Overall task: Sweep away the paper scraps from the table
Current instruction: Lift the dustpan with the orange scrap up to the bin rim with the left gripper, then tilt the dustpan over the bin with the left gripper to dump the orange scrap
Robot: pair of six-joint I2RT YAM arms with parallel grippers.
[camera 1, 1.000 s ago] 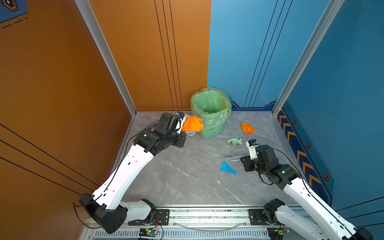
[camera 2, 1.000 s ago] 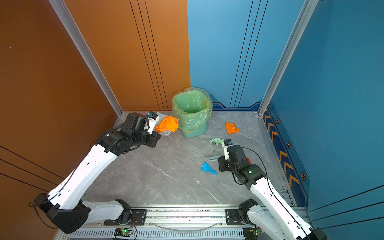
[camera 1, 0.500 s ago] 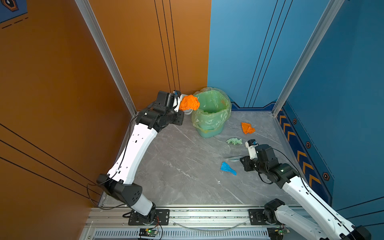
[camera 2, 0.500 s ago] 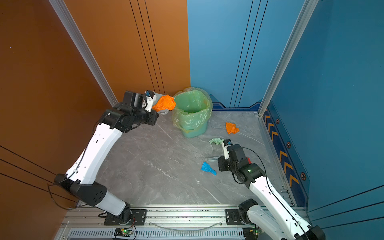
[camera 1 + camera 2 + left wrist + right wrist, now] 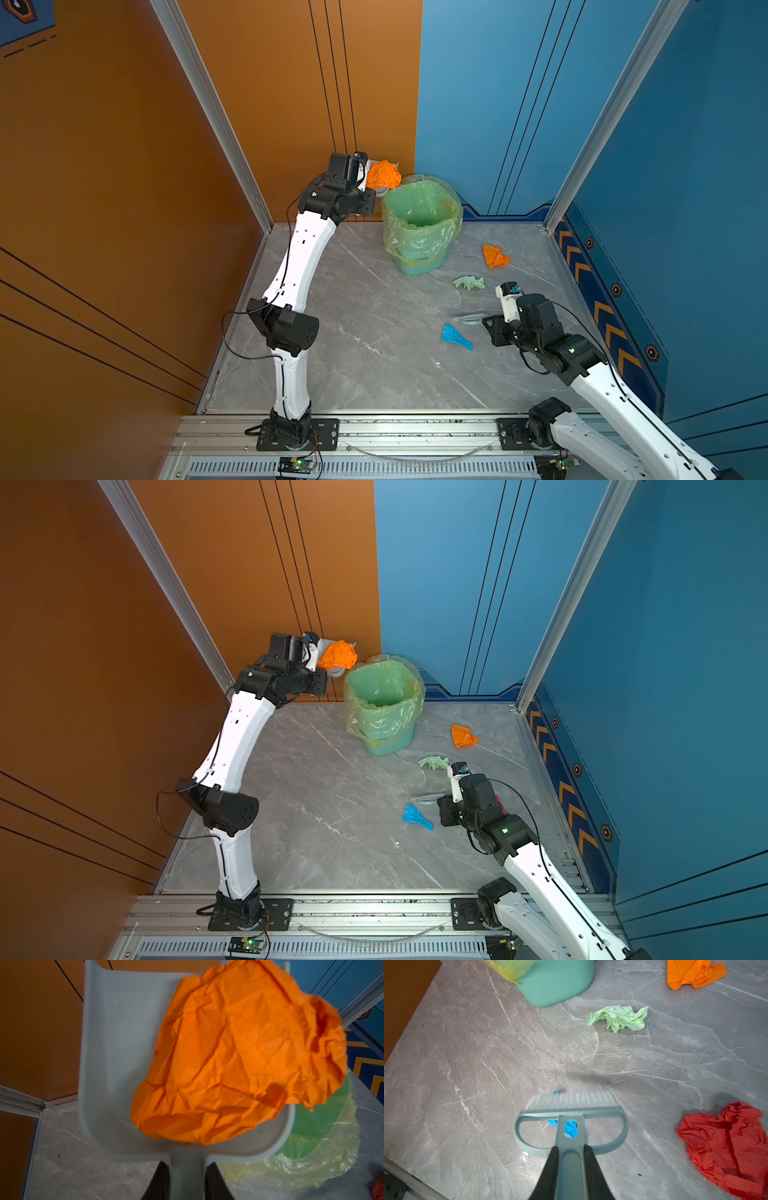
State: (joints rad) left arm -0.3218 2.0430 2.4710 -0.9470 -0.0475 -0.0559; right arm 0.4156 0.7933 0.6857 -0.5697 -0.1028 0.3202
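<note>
My left gripper point(image 5: 187, 1165) is shut on the handle of a grey dustpan point(image 5: 116, 1064). It holds the pan in the air just left of the bin's rim. A big orange paper scrap point(image 5: 239, 1053) point(image 5: 383, 174) lies in the pan, hanging over its edge towards the bin. My right gripper point(image 5: 569, 1151) is shut on a teal brush point(image 5: 571, 1113), low over the table point(image 5: 353, 311). A bright blue scrap point(image 5: 571, 1128) point(image 5: 455, 336) lies under the brush. On the table beyond lie a pale green scrap point(image 5: 618, 1017), an orange one point(image 5: 691, 973) and a red one point(image 5: 729, 1147).
The green bin point(image 5: 419, 224) with its translucent liner point(image 5: 311, 1136) stands at the back middle of the table. Orange and blue walls close the left, back and right. An aluminium rail point(image 5: 374, 432) with both arm bases runs along the front.
The left arm has lifted the dustpan with the orange scrap a little higher, beside the bin's rim. The right arm and brush have barely moved.
</note>
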